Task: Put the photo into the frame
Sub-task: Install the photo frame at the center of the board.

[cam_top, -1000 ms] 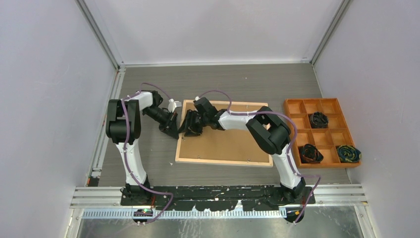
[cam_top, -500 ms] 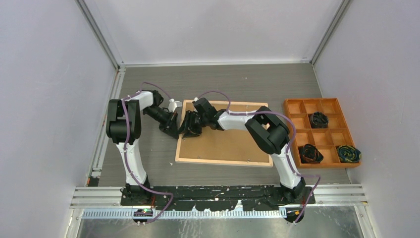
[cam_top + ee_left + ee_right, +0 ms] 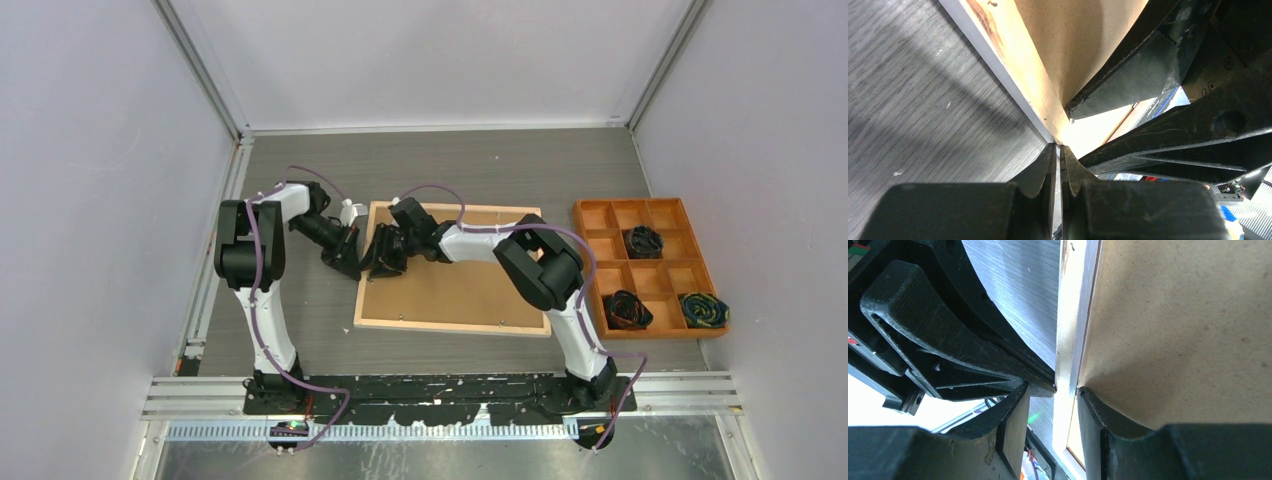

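Note:
The frame (image 3: 450, 326) lies back up on the table, its light wood rail around a brown backing board (image 3: 470, 285). The photo is hidden. My left gripper (image 3: 347, 262) is shut, its tips (image 3: 1058, 147) against the outer side of the frame's left rail (image 3: 1018, 65), nothing between them. My right gripper (image 3: 383, 262) reaches in from the other side and stands open astride the same rail (image 3: 1073, 315). One finger (image 3: 1093, 410) rests on the board's edge (image 3: 1188, 330). The other finger (image 3: 1015, 410) hangs outside the rail with a gap.
An orange compartment tray (image 3: 628, 201) stands at the right, with dark bundles (image 3: 643, 241) in three of its cells. The two grippers nearly touch each other at the frame's left side. Grey walls close in the table on three sides.
The right gripper's jaws have narrowed slightly round the frame's rail. Neither arm nor the frame has visibly moved.

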### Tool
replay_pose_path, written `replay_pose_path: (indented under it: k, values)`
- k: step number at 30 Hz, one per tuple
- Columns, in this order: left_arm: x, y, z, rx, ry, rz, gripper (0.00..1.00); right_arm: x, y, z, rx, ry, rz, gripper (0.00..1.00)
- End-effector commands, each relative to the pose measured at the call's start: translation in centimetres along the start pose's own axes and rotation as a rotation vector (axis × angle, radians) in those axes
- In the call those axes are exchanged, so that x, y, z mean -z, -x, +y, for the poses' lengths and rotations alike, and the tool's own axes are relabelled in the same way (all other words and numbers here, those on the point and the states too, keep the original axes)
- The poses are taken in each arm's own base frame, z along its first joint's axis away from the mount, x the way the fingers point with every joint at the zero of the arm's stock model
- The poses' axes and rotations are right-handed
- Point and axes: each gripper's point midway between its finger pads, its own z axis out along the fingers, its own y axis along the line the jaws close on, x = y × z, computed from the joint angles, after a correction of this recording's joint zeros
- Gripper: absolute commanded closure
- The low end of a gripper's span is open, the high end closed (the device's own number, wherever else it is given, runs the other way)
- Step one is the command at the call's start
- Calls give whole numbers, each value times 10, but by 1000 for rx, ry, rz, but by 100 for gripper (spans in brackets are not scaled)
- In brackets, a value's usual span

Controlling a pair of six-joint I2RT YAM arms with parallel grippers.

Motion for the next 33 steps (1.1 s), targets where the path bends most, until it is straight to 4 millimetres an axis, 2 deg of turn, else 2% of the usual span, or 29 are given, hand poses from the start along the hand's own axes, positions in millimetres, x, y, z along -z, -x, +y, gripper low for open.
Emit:
replay_pose_path:
  k: [1, 4, 6, 7, 8, 10, 14, 17, 19, 20, 23, 27, 30, 33]
  values:
    - [3, 13, 18, -80, 77, -22, 93, -3, -3, -1, 18, -19, 19, 55]
    - [4, 13, 17, -80, 76, -20, 93, 13, 14, 5, 40, -26, -27, 52]
    - [7, 13, 14, -83, 76, -23, 92, 32, 26, 6, 102, -54, -67, 47]
    - [10, 13, 13, -84, 75, -29, 86, 44, 29, 5, 162, -102, -90, 44]
    - [14, 14, 9, -84, 68, -41, 76, 56, 30, 6, 230, -134, -115, 41]
    - [26, 19, 3, -98, 59, -70, 64, 77, 15, 4, 338, -179, -116, 36]
    - [51, 21, -8, -125, 51, -111, 52, 112, -22, -14, 521, -258, -94, 32]
    - [68, 14, -21, -152, 26, -132, 45, 129, -59, -30, 670, -328, -49, 32]
    - [74, 5, -32, -189, 21, -127, 44, 135, -85, -44, 754, -386, 9, 31]
    - [76, 0, -34, -204, 24, -123, 40, 136, -93, -50, 781, -407, 31, 31]
    - [79, -13, -39, -244, 52, -104, 33, 136, -106, -66, 850, -463, 70, 31]
    - [80, -26, -31, -275, 128, -93, 32, 136, -101, -74, 911, -536, 34, 31]
    - [75, -36, -24, -269, 151, -72, 32, 135, -94, -73, 946, -553, 3, 31]
    - [71, -42, -26, -252, 131, -62, 32, 132, -94, -72, 979, -549, 8, 32]
